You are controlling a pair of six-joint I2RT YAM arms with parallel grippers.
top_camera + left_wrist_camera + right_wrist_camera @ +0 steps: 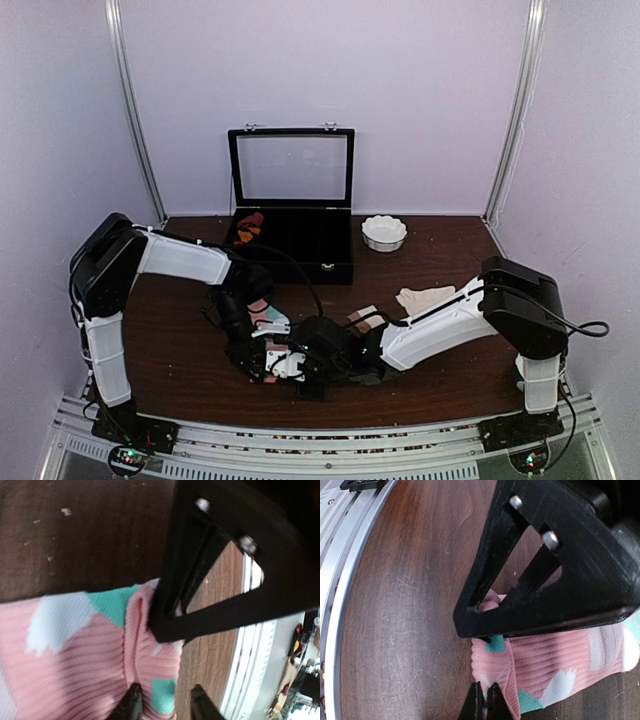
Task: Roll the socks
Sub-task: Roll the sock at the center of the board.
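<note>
At the near edge of the table (180, 340), both arms are crowding over the pink sock (75, 650), which is lying with its cuff folding over. The left jaws are standing narrowly parted, the cuff's corner sitting between them. The right jaws are pressing fully together at that cuff edge; whether fabric is caught, hard to tell. Further back on the right, the cream sock (425, 298) is lying apart. Behind, a white bowl (384, 232) is sitting beside an open black case (300, 262).

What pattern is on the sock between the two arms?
The sock is ribbed pink with mint and white patches, clearest in the left wrist view.
</note>
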